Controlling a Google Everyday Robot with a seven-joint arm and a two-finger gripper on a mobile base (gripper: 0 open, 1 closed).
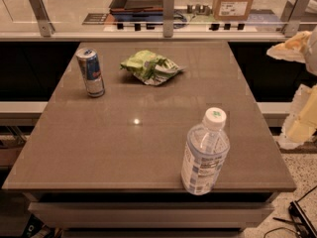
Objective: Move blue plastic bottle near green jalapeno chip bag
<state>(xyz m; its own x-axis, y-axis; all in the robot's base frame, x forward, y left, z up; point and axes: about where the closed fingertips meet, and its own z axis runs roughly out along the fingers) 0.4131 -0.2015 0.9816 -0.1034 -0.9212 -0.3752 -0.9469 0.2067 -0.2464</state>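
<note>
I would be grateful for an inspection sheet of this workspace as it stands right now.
Surface: brown table, carrying three items.
Job's things: blue plastic bottle upright at the near right edge; green jalapeno chip bag lying at the far centre, well apart from it.
Clutter: blue-and-silver can upright, left of the bag.
End effector: cream parts at the right edge, beside the table, away from the bottle.
Cables: dark cables on the floor, bottom right.
Surroundings: counter behind with a cardboard box.

What else you have in view
A slim blue-and-silver metal can stands upright far left on the flat brown table; the gripper is off its right edge.
</note>
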